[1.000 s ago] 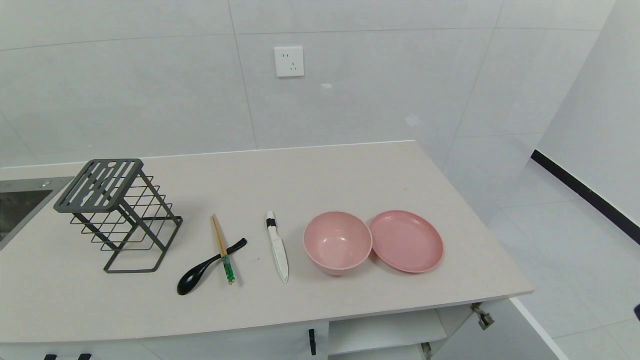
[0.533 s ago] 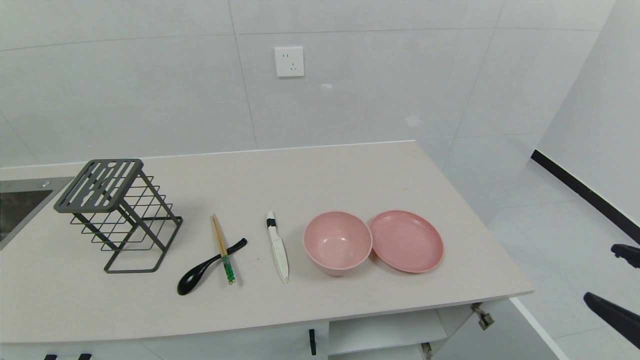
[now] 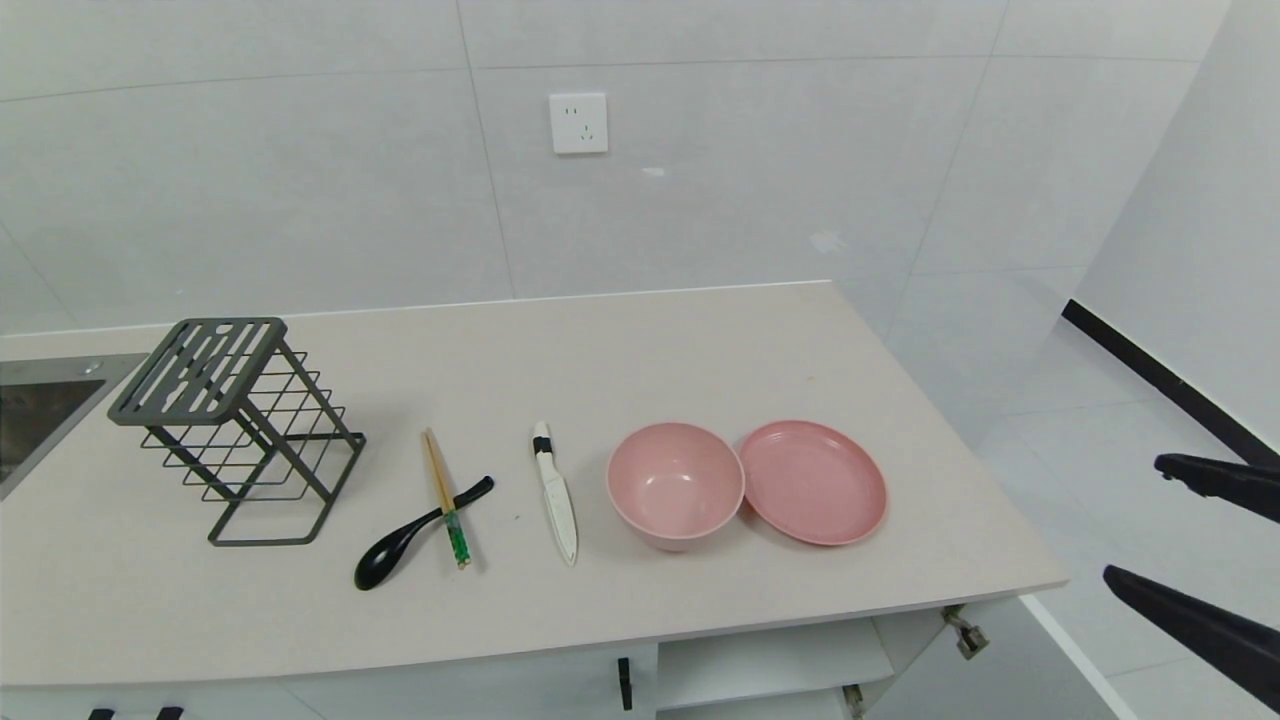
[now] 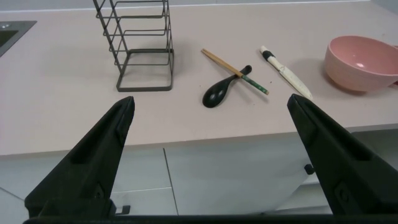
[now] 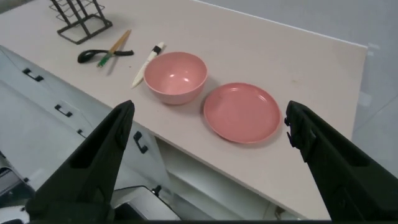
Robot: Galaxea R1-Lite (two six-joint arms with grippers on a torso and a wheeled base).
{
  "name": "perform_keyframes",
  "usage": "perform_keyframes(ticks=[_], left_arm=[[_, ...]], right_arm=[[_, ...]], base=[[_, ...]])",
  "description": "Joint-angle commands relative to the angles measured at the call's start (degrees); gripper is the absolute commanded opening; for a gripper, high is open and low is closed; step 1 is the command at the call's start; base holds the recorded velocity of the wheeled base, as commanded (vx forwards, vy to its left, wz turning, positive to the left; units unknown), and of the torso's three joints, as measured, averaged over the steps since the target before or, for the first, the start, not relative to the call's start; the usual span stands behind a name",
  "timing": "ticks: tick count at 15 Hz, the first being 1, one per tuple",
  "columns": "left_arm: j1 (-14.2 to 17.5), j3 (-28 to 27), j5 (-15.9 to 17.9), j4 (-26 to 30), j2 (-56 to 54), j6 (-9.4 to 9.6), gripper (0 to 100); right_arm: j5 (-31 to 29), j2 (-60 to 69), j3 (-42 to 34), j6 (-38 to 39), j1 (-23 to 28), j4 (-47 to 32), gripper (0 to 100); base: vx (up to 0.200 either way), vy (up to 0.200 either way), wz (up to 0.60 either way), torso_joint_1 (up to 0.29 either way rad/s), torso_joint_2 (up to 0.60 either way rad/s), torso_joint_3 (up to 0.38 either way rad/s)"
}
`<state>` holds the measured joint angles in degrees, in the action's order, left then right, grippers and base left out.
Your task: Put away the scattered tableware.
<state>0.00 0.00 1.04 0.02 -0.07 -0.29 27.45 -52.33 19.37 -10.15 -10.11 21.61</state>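
**A:** You are moving your right tool (image 3: 1131,518) in from past the right end of the desk (image 3: 620,360), over the floor, with its jaws spread wide and gripping nothing. Your left tool (image 4: 210,99) is hanging off the near edge, equally wide open and empty. Judgement: both are still outside the work area, so you are not yet committing to a first pick.

**B:** The tableware is lying in one row along the near half of the desk. From the left:
- The chopsticks (image 3: 445,497) are crossing the handle of the black spoon (image 3: 415,535) and touching it.
- The white knife (image 3: 555,492) is lying apart from both.
- The pink bowl (image 3: 675,483) is sitting upright.
- The pink plate (image 3: 815,482) is lying just beside the bowl on its right, and the rims appear to be touching.

**A:** The wire rack (image 3: 235,420) is standing upright at the left, near the chopsticks and well apart from the plate. Judgement: its slotted top is probably waiting for the long pieces, which makes them work for your left tool.

**B:** You are facing three obstructions:
- The crossed pair is likely to shift together when you lift either piece.
- The bowl is standing between your right tool and the knife.
- The plate is lying flat, offering only a low rim.

The sink (image 3: 40,410) is lying beyond the rack at the far left.
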Motion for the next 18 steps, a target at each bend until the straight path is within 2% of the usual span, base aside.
perform_keyframes(ticks=[1,9,14,16,18], left_arm=[[0.00,0.00,0.02,-0.02,0.07,-0.06,100],[0.00,0.00,0.11,-0.02,0.07,0.73,100],[0.00,0.00,0.11,-0.02,0.07,0.82,100],[0.00,0.00,0.11,0.06,0.07,0.82,100],[0.00,0.00,0.11,0.06,0.07,0.91,100]], right_arm=[[-0.03,-6.82,1.20,-4.00,-0.09,0.18,100],[0.06,-16.84,1.46,-2.59,-0.27,3.79,100],[-0.12,-26.06,5.06,-0.22,-0.18,3.96,100],[-2.05,-29.14,6.64,0.40,-0.35,3.96,100],[-2.40,-31.69,7.35,1.98,-0.44,6.25,100]], base=[[0.000,0.000,0.00,0.000,0.00,0.000],[0.000,0.000,0.00,0.000,0.00,0.000],[0.000,0.000,0.00,0.000,0.00,0.000],[0.000,0.000,0.00,0.000,0.00,0.000],[0.000,0.000,0.00,0.000,0.00,0.000]])
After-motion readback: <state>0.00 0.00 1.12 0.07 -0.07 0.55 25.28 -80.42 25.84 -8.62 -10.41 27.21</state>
